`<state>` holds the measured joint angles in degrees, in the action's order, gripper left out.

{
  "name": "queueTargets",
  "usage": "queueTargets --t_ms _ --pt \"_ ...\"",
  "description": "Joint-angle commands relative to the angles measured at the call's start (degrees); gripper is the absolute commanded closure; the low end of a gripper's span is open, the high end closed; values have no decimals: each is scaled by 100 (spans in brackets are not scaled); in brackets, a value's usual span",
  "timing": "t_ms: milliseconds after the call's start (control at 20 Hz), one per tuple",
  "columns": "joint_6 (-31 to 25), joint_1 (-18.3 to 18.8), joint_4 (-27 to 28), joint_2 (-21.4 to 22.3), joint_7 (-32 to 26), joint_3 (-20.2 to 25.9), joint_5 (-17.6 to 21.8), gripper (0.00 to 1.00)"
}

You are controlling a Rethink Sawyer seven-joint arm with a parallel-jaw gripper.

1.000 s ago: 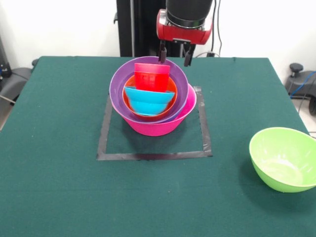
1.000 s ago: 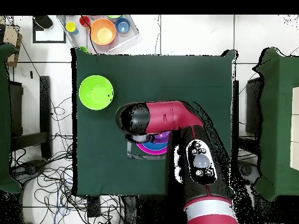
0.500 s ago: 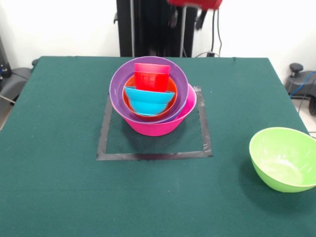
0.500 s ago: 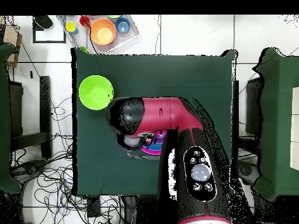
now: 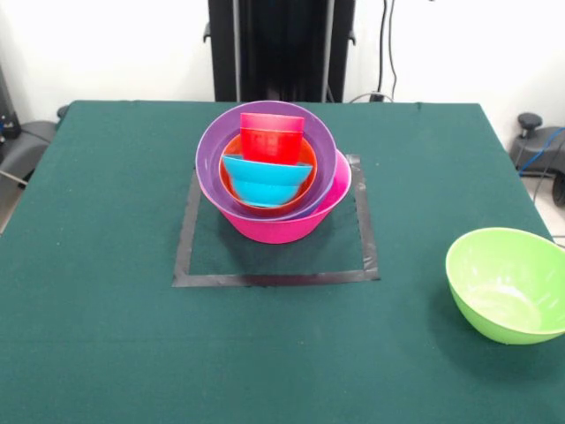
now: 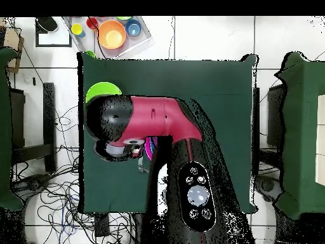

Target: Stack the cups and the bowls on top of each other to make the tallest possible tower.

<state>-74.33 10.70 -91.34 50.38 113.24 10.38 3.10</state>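
Observation:
The tower stands inside a black tape square: a large pink bowl (image 5: 284,226) holds a purple bowl (image 5: 210,143), an orange bowl (image 5: 226,178), a blue bowl (image 5: 265,182) and a red cup (image 5: 272,136) at the back. A large lime green bowl (image 5: 503,283) sits alone at the front right. No part of the arm shows in the front view. In the overhead view the red arm's end (image 6: 120,136) hangs high over the table, covering most of the tower (image 6: 148,147) and part of the green bowl (image 6: 99,93). The gripper under it is too unclear to read.
The tape square (image 5: 184,238) marks the table's middle. Off the table, a tray (image 6: 141,39) holds an orange bowl (image 6: 112,34) and several small coloured pieces. Cables cover the floor at the left in the overhead view.
The gripper rose from just behind the red cup and left the front view. From overhead, the arm's end swung left, toward the green bowl. The tower stayed still.

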Motion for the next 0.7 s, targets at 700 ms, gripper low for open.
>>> queueTargets --t_ms 700 --pt "3478 -391 1092 -2483 1339 -80 -9 0"
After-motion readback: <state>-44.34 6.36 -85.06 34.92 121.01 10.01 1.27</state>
